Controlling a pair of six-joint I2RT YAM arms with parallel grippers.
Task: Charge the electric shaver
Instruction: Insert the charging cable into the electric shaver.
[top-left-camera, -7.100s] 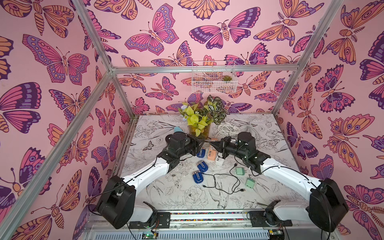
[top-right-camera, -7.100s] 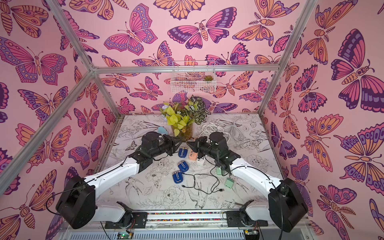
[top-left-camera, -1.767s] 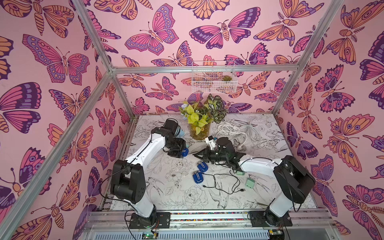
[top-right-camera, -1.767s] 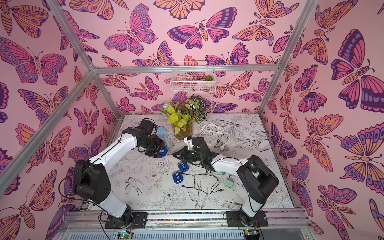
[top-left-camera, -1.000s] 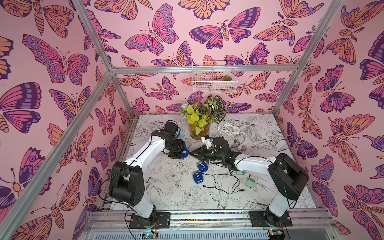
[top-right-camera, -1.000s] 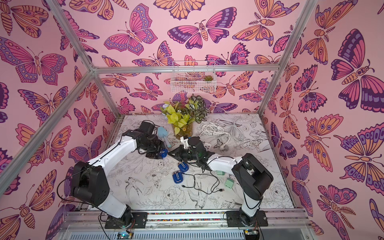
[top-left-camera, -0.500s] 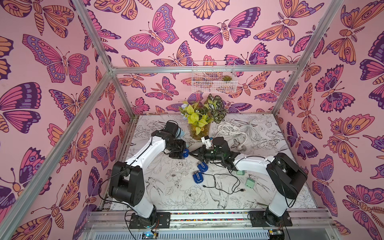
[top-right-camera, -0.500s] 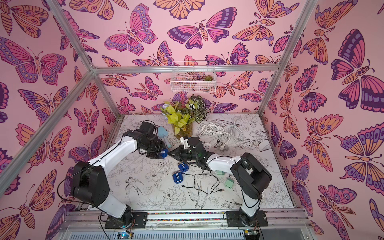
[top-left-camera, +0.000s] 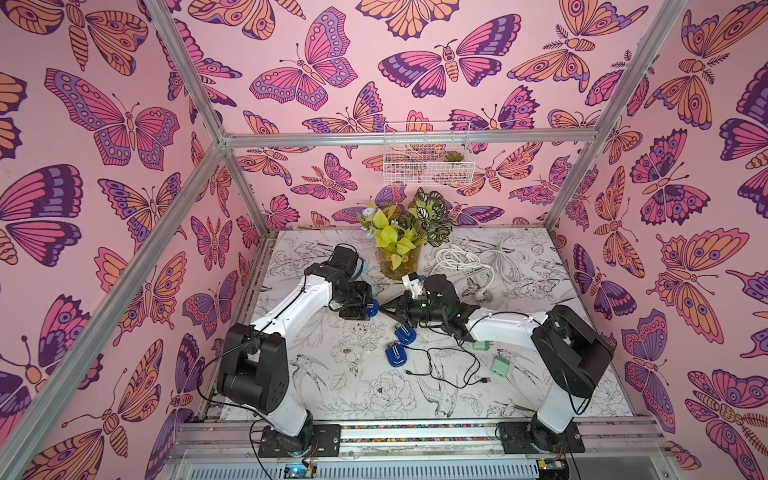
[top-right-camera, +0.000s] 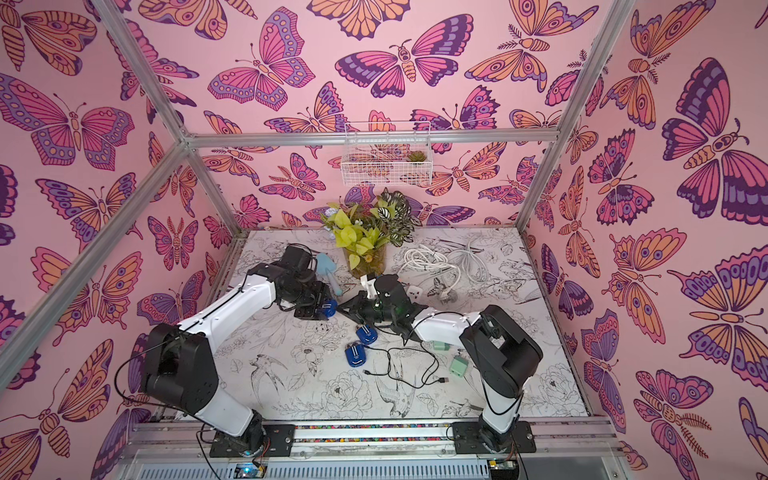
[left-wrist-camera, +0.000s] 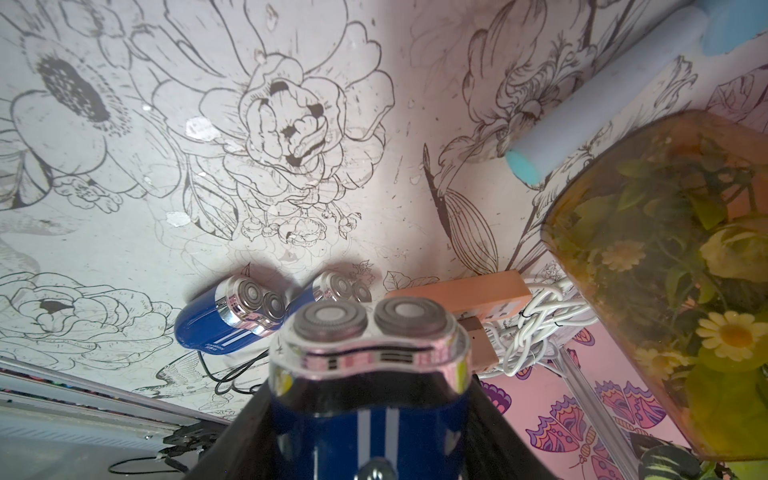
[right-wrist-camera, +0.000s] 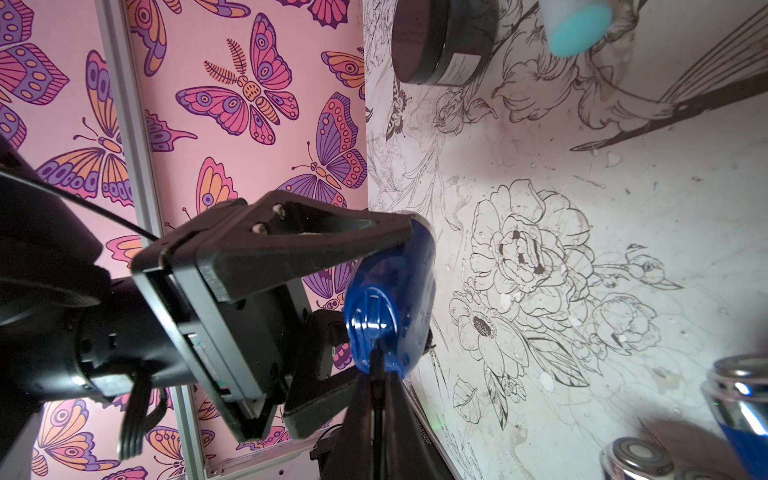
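holding the electric shaver (top-left-camera: 372, 308) clear of the table (top-left-camera: 332, 386) in the left gripper (left-wrist-camera: 370, 415), jaws clamped on its blue body, twin round heads facing toward the left wrist camera. in both top views it sits left of table centre, at 7 o'clock from the plant vase (top-left-camera: 397, 268) and 10 o'clock from the nearer of two loose shavers (top-left-camera: 405, 334). right gripper (right-wrist-camera: 376, 386) sits at the shaver's 3 o'clock, pinched tight on the black plug of the charging cable (right-wrist-camera: 376, 359). plug tip meets the shaver's base end, can't tell if it's seated. rest of the cable loops on the table at 5 o'clock, free usb end (top-left-camera: 484, 379) near two green adapters (top-left-camera: 500, 365). white cords (top-left-camera: 469, 259) piled at 2 o'clock.
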